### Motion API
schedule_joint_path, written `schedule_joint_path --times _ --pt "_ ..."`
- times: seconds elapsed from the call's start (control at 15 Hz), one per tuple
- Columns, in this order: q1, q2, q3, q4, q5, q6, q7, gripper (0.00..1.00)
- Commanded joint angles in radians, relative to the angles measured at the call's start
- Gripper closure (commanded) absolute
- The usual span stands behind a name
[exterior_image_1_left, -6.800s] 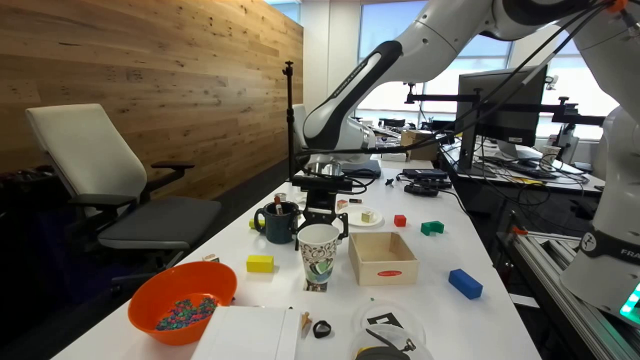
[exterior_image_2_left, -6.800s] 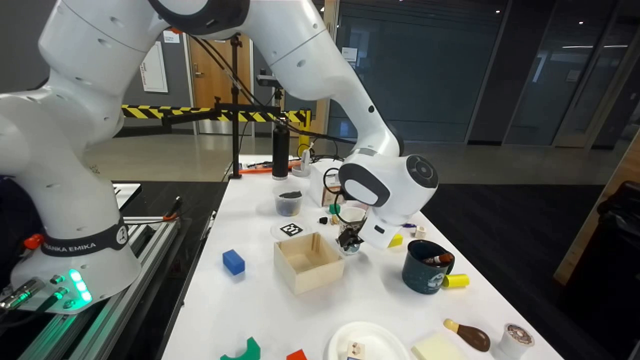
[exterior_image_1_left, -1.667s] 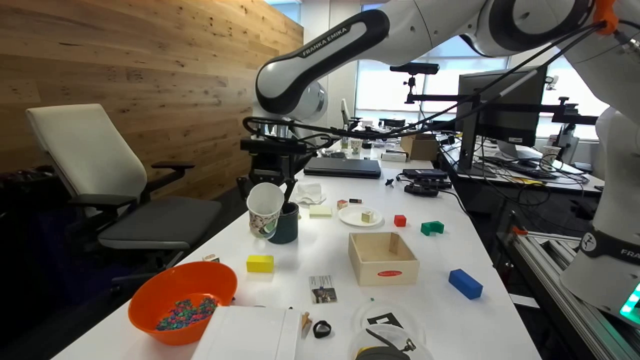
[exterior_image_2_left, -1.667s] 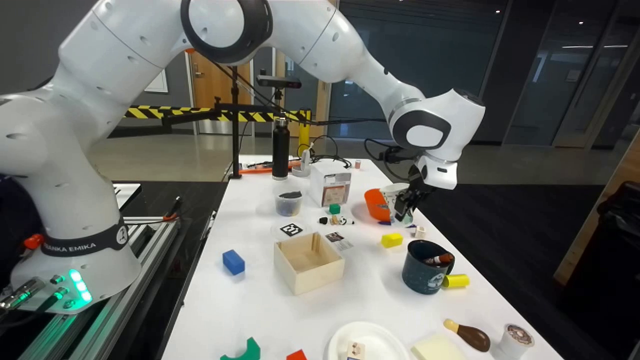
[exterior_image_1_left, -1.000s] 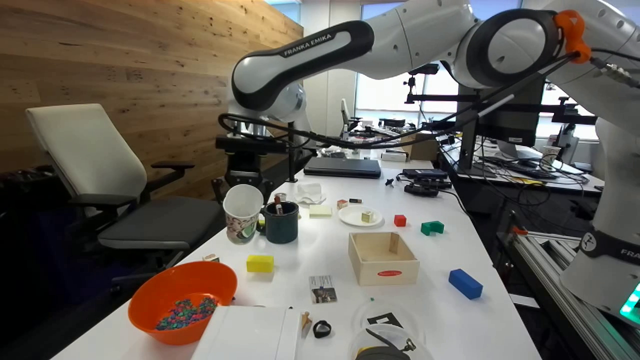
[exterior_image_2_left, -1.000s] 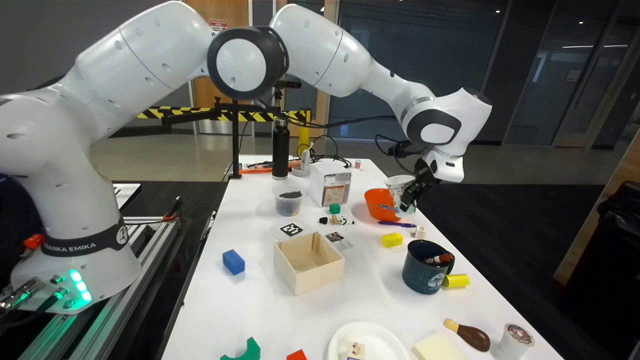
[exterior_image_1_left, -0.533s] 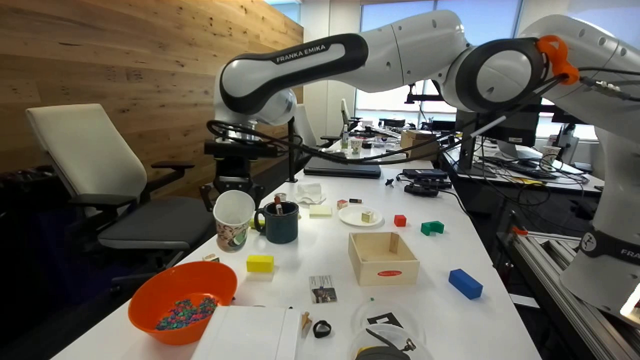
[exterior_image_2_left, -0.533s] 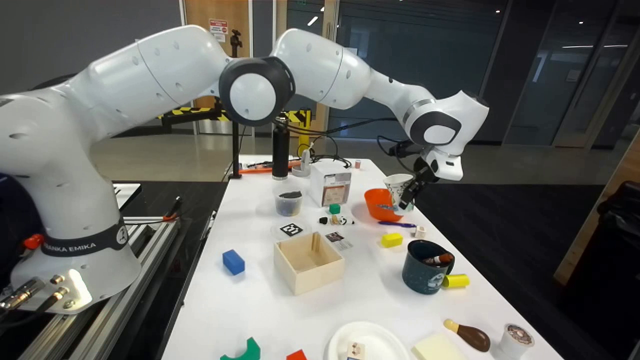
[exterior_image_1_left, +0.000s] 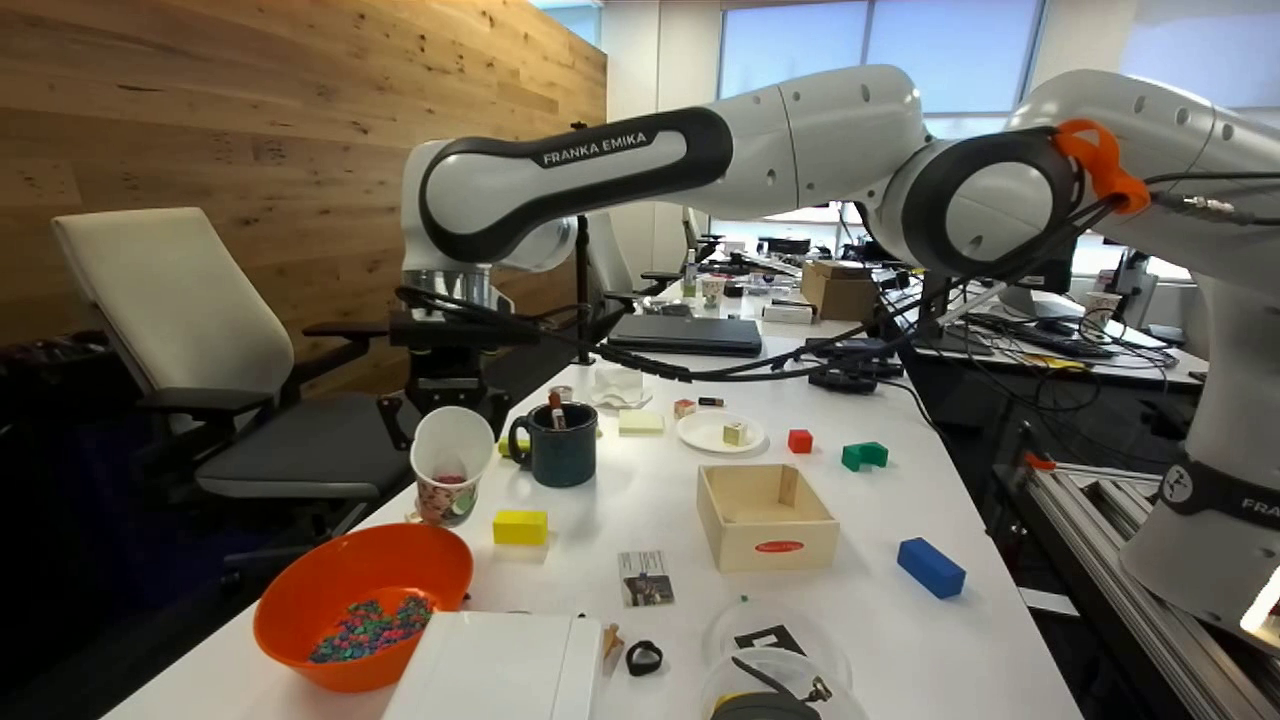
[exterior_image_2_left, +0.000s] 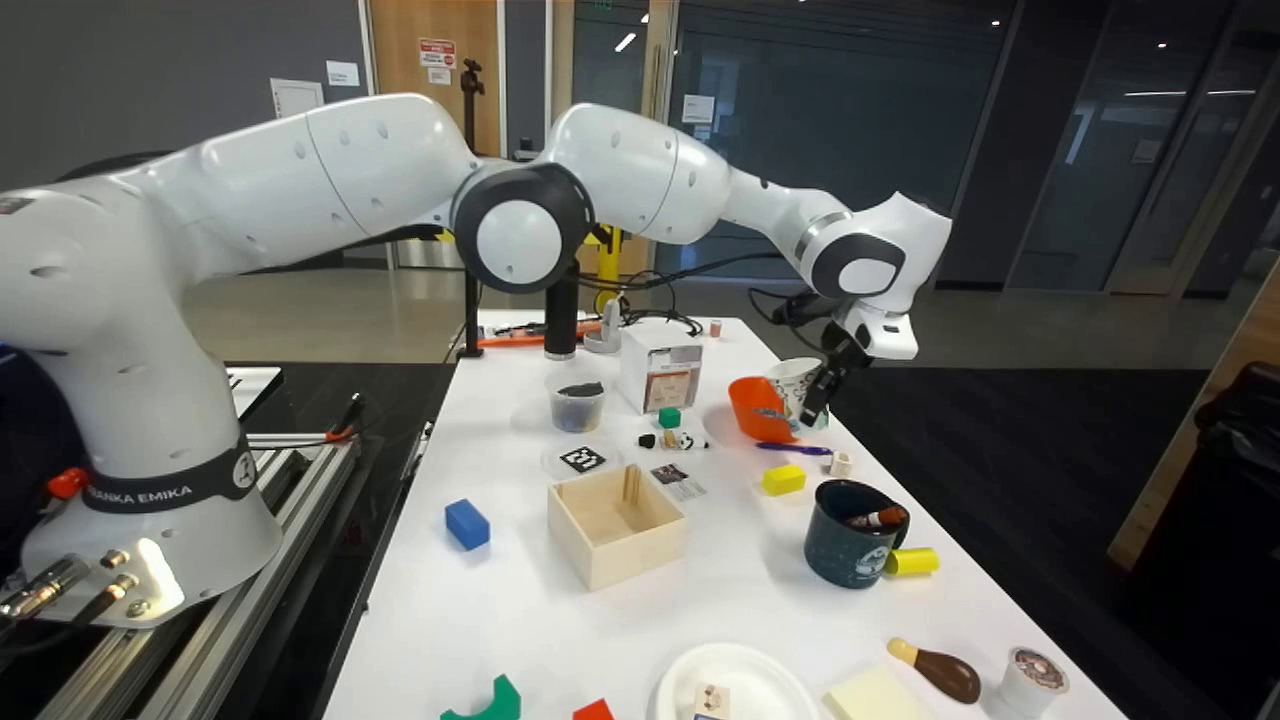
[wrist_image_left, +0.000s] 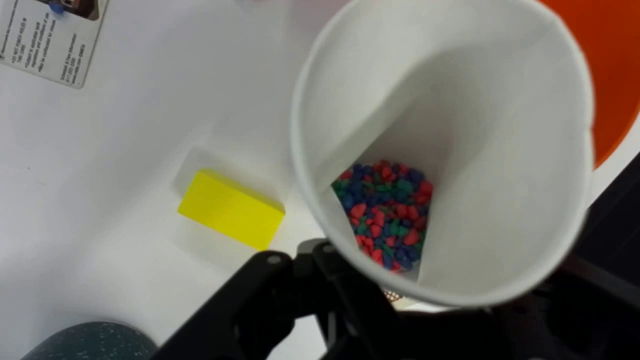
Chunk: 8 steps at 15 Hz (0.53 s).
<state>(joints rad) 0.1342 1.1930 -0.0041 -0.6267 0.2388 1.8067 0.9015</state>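
Black two-fingered claw (exterior_image_1_left: 450, 440) hangs near the long edge of a white counter (exterior_image_2_left: 450, 620), just beside a round orange plastic bowl (exterior_image_1_left: 310, 580). Clamped in its grip, a scroll-patterned white paper cup (exterior_image_2_left: 792, 388) tilts toward the bowl. A strip of counter separates a speckled dark-green mug (exterior_image_1_left: 563, 450) from a yellow rectangular block (exterior_image_1_left: 520, 527); red, green and blue bits (wrist_image_left: 385, 215) sit inside the cup.

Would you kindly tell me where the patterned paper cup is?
In an exterior view, the gripper holds the patterned paper cup left of the dark green mug, just beyond the orange bowl.
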Motion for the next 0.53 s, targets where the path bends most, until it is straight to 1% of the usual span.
schedule_joint_path --times 0.0,0.2,0.47 --pt "0.017 0.054 -0.028 0.095 -0.037 -0.003 0.011 0.80" --pt "0.015 0.060 -0.039 0.107 -0.023 0.012 0.013 0.80" --pt "0.019 0.063 -0.086 0.122 -0.031 0.089 0.056 0.80"
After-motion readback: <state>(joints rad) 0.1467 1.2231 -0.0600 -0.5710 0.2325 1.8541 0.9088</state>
